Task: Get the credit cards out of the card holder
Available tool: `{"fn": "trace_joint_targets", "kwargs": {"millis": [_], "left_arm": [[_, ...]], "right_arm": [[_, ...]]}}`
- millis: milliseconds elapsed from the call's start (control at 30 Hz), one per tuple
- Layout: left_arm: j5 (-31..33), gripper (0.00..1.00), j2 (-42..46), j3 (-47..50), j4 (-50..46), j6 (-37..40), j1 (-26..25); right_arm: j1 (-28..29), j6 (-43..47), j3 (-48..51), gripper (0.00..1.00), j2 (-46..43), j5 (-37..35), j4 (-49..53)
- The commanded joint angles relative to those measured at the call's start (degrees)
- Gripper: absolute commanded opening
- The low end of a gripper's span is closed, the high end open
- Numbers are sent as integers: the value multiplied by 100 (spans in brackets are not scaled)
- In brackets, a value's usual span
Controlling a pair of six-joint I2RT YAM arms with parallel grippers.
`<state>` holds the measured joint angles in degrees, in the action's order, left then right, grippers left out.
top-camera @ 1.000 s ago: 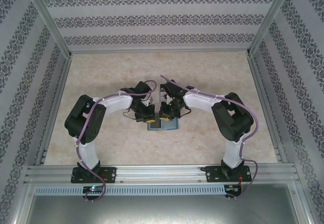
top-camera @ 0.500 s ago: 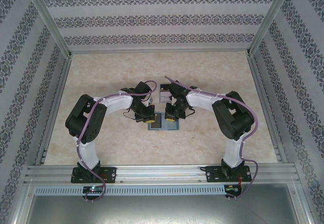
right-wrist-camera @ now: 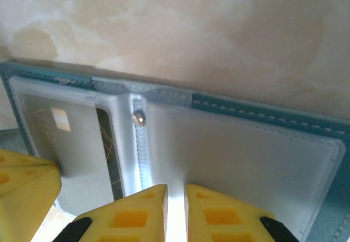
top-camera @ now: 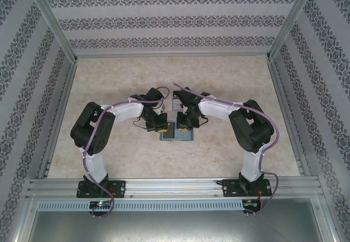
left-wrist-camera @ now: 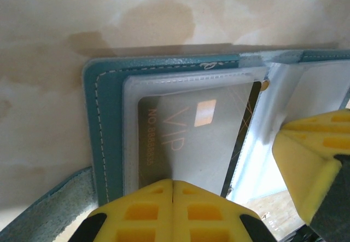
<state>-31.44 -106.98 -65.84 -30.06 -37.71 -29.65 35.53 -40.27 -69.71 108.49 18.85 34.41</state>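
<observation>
Card holder (left-wrist-camera: 104, 121) open, one credit card (left-wrist-camera: 186, 138) inside; left fingers (left-wrist-camera: 142, 214) closed, right fingers (right-wrist-camera: 229, 220) part open over sleeve (right-wrist-camera: 240, 154).

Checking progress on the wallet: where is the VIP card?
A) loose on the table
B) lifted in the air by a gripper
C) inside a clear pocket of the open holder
C: the VIP card lies inside the open card holder, under its clear pocket film.

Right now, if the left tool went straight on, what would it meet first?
The pale VIP card in a clear pocket of the card holder, ahead of the left tool; its tips may touch it.
</observation>
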Motion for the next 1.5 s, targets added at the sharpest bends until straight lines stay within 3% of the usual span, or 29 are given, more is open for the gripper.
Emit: {"fn": "trace_joint_targets", "kwargs": {"millis": [0, 767, 1100, 1467], "left_arm": [[-64, 1, 179, -153, -96, 5, -29], [64, 1, -174, -97, -111, 195, 28], [92, 1, -75, 104, -48, 116, 24], [145, 1, 17, 291, -37, 98, 81]], "right_arm": [[84, -64, -217, 18, -304, -34, 193], [33, -791, 268, 17, 58, 1065, -1481], [28, -661, 302, 25, 288, 995, -1398], [151, -385, 30, 27, 432, 615, -917]]}}
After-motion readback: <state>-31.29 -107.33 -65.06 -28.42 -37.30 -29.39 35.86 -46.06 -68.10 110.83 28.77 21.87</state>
